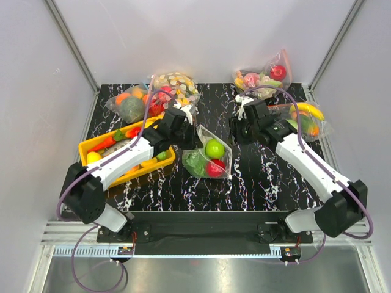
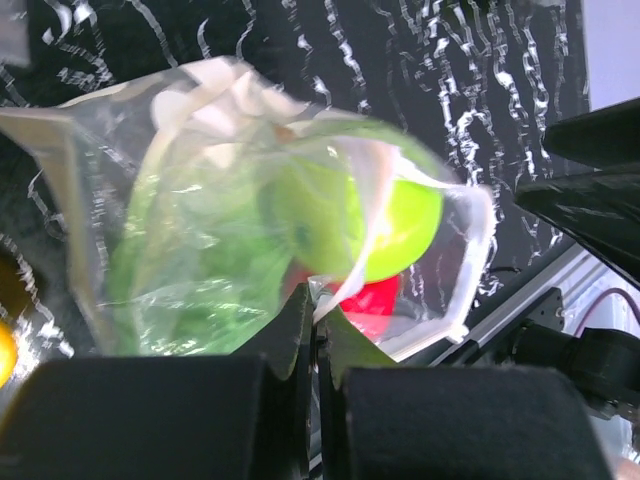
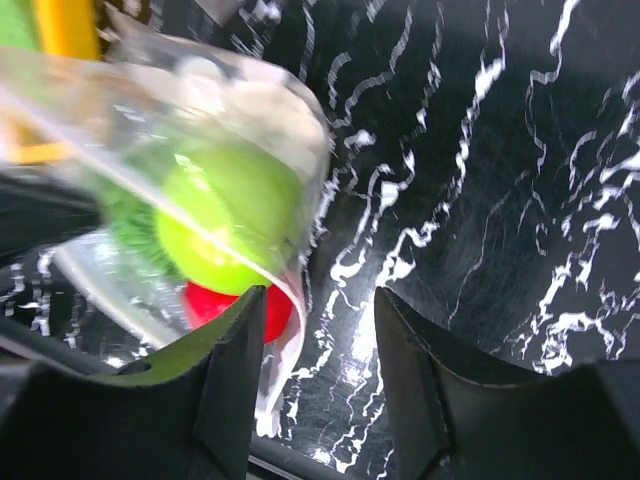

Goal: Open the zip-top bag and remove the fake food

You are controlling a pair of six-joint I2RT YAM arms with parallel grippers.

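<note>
Looking through the left wrist camera, I see my left gripper (image 2: 317, 318) clenched on a fold of film of the zip-top bag (image 2: 200, 200). The bag is in the middle of the black marbled counter (image 1: 263, 177), between the two grippers. The green apple (image 2: 370, 225), the lettuce (image 2: 190, 270) and the red fruit (image 2: 365, 298) are all inside it.

My right gripper (image 3: 320, 300) is released, its jaws standing wide apart. The bag's edge is just beside one finger but not between them.

I judge that the step in hand is to reach into the open bag with the right gripper and take out the green apple. To do it well, I should slide the right gripper into the bag's open mouth until the apple sits between the fingers, not the film. Then I should close firmly and pull slowly away from the left gripper.

I cannot tell from these views where exactly the zip strip runs. The film looks slippery and may escape.
</note>
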